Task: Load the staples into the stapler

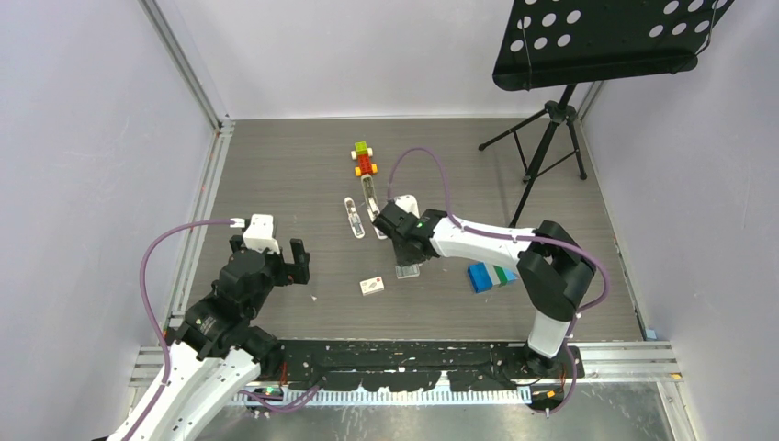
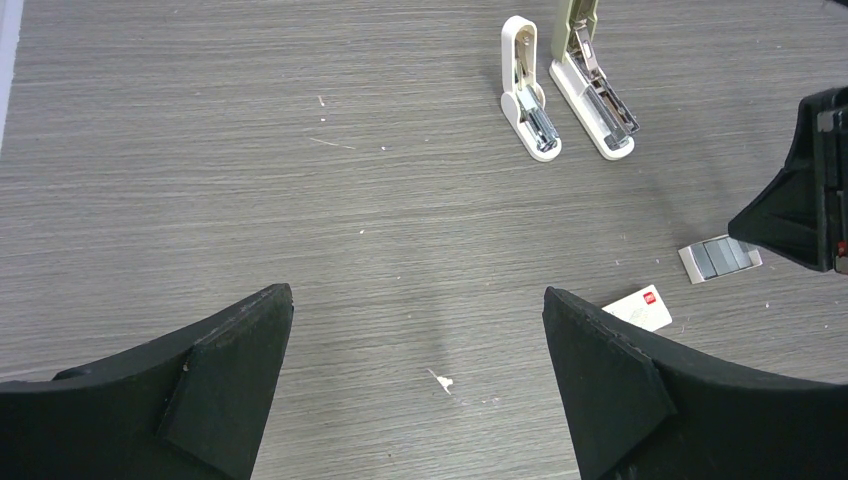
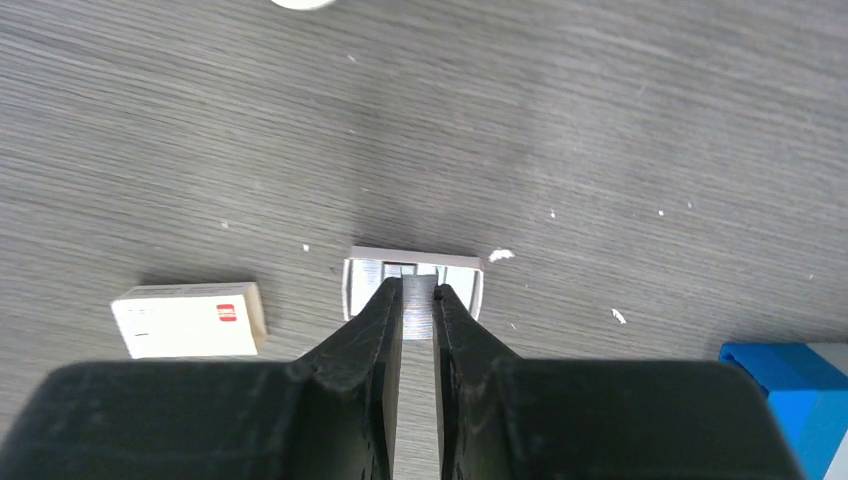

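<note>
The staples (image 3: 418,302) are a silvery strip from a small white tray (image 3: 466,282). My right gripper (image 3: 418,287) rises from the tray, its fingers pressed against both sides of the strip. From above, the right gripper (image 1: 406,259) stands over the tray (image 1: 408,272), just in front of the stapler (image 1: 371,198). The stapler (image 2: 592,88) lies opened, its grey-beige top swung back and its metal channel bare. The white carton (image 3: 190,320) with a red mark lies left of the tray. My left gripper (image 2: 418,298) hovers open over bare table, left of the carton (image 2: 641,307).
A shorter all-white stapler-like object (image 2: 525,92) lies just left of the stapler. A blue-green-white box (image 1: 490,276) sits right of the tray. A small block toy (image 1: 365,159) lies further back. A music stand (image 1: 551,138) occupies the back right corner. White crumbs dot the table.
</note>
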Available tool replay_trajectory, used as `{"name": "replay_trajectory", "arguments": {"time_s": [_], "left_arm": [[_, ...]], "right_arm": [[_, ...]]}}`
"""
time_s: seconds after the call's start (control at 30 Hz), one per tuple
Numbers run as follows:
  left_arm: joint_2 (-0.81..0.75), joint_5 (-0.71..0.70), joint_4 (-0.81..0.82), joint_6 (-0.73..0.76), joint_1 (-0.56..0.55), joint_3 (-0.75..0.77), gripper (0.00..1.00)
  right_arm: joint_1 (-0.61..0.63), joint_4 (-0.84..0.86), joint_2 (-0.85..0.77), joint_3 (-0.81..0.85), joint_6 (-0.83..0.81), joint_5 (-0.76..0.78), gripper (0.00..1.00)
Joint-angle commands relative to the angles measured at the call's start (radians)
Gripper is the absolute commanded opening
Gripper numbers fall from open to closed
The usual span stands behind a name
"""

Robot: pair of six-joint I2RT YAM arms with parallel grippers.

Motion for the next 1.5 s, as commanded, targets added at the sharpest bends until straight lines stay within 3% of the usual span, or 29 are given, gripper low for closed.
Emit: {"name": "replay_trajectory", "arguments": {"time_s": [0.0,0.47,0.77,1.0,1.47], "left_arm": [[-0.004,0.001,0.047,0.014,0.006,-0.001,0.98],[-0.010,-0.007,0.060,0.030,0.007,0.000,0.98],[0.022,-0.003,0.080,0.039,0.010,0.002,0.99],[0.057,0.002,0.095,0.048,0.012,0.003,0.99],[0.079,0.028,0.112,0.051,0.015,0.006,0.99]], "right_arm": [[-0.004,0.001,-0.058,0.074,-0.056,-0.014,0.17],[-0.073,0.122,0.016,0.188,-0.235,0.034,0.17],[-0.082,0.287,0.055,0.170,-0.348,0.034,0.17],[-0.083,0.450,0.082,0.131,-0.372,0.016,0.17],[-0.083,0.571,0.174,0.139,-0.399,-0.002,0.17]]}}
